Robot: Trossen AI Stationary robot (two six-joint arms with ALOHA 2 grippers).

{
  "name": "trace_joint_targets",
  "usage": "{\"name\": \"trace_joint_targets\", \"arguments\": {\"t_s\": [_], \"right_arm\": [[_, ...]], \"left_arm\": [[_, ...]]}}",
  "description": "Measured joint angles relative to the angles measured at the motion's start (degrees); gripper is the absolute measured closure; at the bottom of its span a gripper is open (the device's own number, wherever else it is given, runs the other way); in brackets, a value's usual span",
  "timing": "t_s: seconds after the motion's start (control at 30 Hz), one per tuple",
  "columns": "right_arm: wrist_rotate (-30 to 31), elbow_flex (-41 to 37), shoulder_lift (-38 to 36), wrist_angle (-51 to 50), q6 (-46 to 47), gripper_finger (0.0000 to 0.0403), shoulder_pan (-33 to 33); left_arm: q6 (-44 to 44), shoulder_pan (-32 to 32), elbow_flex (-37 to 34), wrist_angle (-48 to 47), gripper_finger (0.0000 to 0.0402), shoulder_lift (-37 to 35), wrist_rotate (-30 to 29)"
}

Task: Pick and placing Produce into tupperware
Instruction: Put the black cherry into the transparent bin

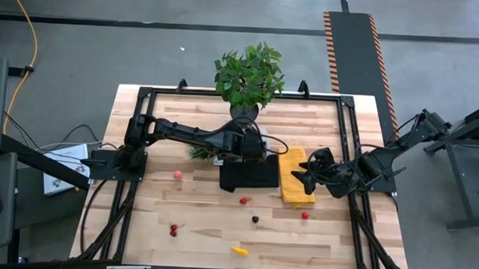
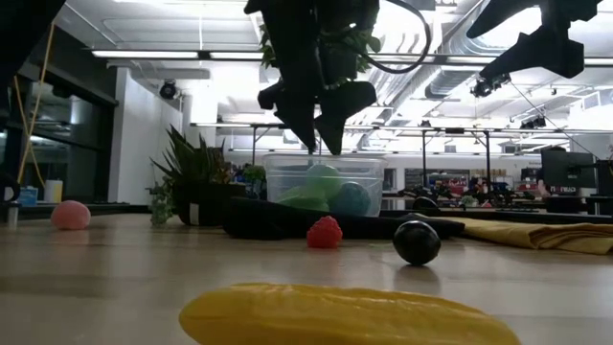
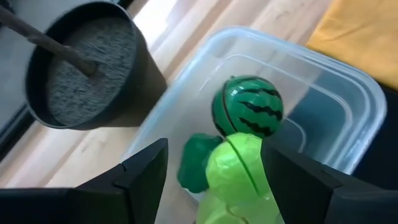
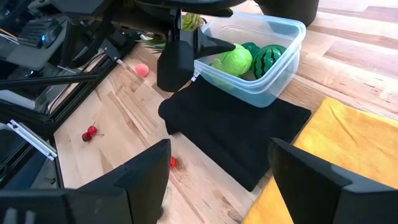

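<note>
Produce is split between box and table. A striped melon ball (image 3: 249, 114) and a light green leafy piece (image 3: 239, 177) already lie inside the tupperware (image 4: 283, 68), which sits on the black cloth (image 1: 250, 176) near the potted plant (image 1: 248, 75). Directly above the box hangs the left gripper (image 2: 316, 120), jaws apart and holding nothing. Loose pieces lie on the near side of the table from it: a red berry (image 1: 243, 201), a dark ball (image 1: 255, 219), cherries (image 1: 173, 229) and a yellow piece (image 1: 239, 249) whose long axis runs roughly across the table. The right gripper (image 1: 303, 179) waits empty and spread over the yellow cloth (image 1: 295, 188), close to another red berry (image 1: 304, 215), so I judge that arm nearer to it. No readable writing anywhere.
</note>
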Motion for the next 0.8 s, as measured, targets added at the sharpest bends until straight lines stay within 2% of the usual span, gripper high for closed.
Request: {"name": "trace_joint_targets", "arguments": {"t_s": [0.4,0.8], "right_arm": [[0.2,0.0,0.0,0.0,0.2,0.0142,0.0],[1.1,0.0,0.0,0.0,0.9,0.0142,0.0]], "left_arm": [[3.1,-0.9,0.0,-0.3,0.0204,0.0,2.5],[4.5,-1.3,0.1,-1.3,0.0255,-4.8,2.6]]}}
